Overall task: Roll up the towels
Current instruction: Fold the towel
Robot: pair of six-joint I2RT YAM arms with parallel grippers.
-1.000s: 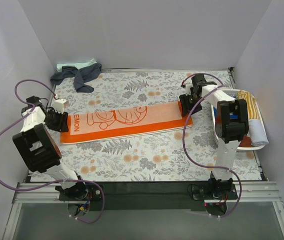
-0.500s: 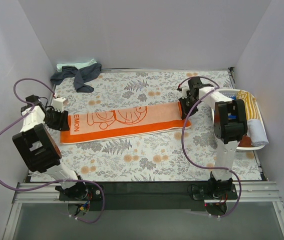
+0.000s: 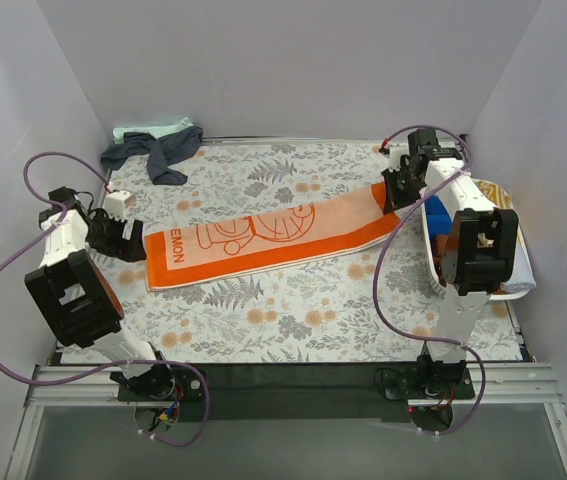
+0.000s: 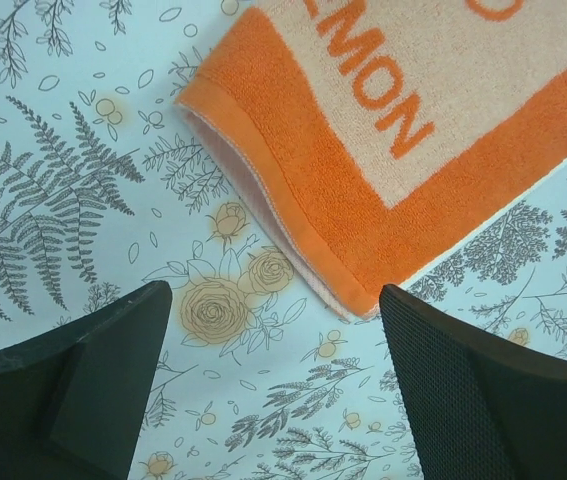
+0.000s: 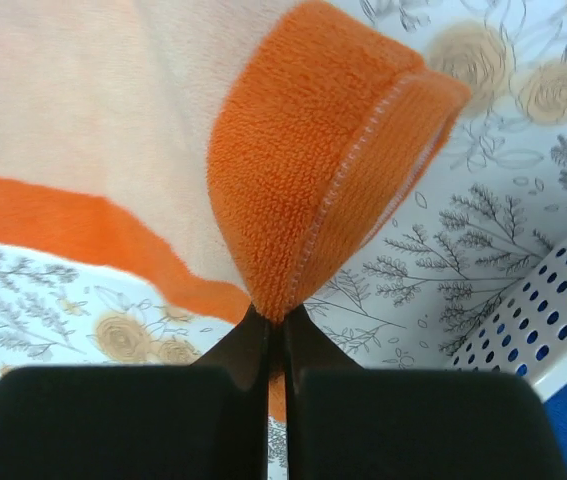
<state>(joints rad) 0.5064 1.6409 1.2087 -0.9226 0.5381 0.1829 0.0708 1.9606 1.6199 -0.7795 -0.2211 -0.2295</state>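
An orange towel [image 3: 263, 235] with orange lettering lies stretched out and slanted on the floral cover, its right end further back. My right gripper [image 3: 395, 195] is shut on that right end. In the right wrist view the orange hem [image 5: 303, 180] is pinched into a fold between the closed jaws of the right gripper [image 5: 275, 318]. My left gripper [image 3: 133, 243] stands open just left of the towel's left end. The left wrist view has the towel's corner [image 4: 403, 120] lying flat ahead of the left gripper [image 4: 273, 300], with nothing between the fingers.
A dark navy towel [image 3: 158, 152] and a mint green towel [image 3: 148, 131] lie crumpled at the back left corner. A white basket [image 3: 508, 296] at the right edge holds a yellow-striped towel [image 3: 503, 210], a blue one [image 3: 438, 215] and a pale grey one [image 3: 516, 265]. Its perforated wall [image 5: 543, 320] is close to the right gripper.
The right gripper shut on the towel's right end and drew it back and to the right, slanting the towel. The left gripper opened, and the left end slid right, away from it.
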